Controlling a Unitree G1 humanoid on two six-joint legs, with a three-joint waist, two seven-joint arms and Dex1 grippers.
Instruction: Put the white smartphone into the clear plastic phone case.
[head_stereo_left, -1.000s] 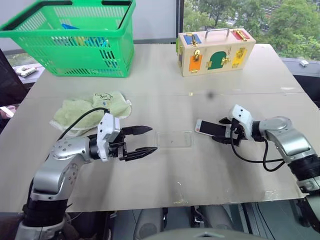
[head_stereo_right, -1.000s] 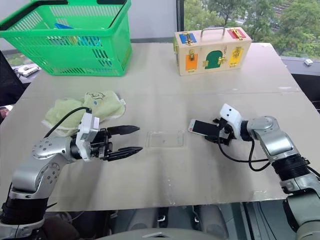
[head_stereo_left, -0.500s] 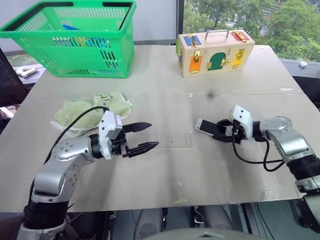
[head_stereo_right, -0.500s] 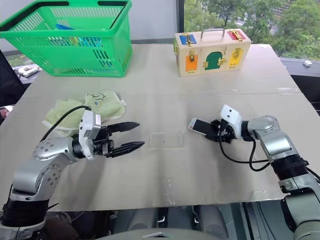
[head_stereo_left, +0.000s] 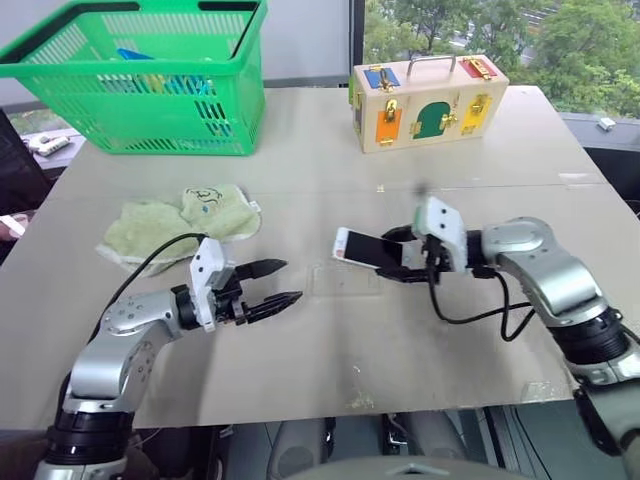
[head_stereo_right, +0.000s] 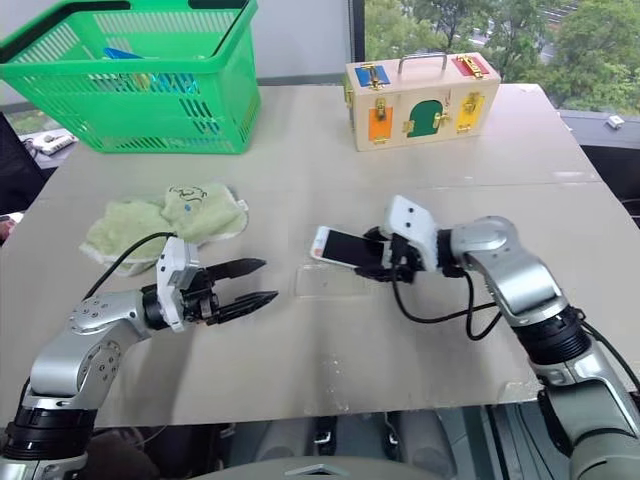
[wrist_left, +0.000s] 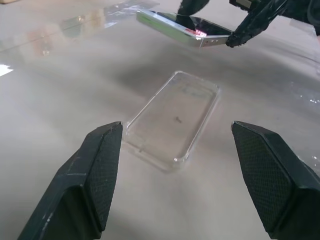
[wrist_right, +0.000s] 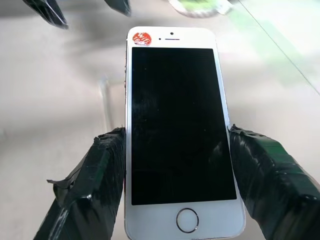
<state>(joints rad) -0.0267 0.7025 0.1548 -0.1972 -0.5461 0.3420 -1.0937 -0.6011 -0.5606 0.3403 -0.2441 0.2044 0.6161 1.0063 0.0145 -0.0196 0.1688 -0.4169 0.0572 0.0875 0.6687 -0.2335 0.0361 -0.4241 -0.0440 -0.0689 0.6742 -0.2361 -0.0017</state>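
The white smartphone, black screen up with a red sticker at its far end, hangs tilted just above the table. My right gripper is shut on its home-button end, and its taped fingers press both long edges. The clear plastic phone case lies flat and empty on the table, below and slightly nearer than the phone's free end. To the left of the case, my left gripper stands open and low over the table. Its black fingers point at the case without touching it.
A pale green towel lies behind the left arm. A green basket stands at the back left and a wooden latch box at the back right. The table's front edge runs close below both arms.
My right gripper has lifted the phone off the table and carried it left, to above the case. The left gripper has sunk and drawn back slightly to the left, jaws still apart.
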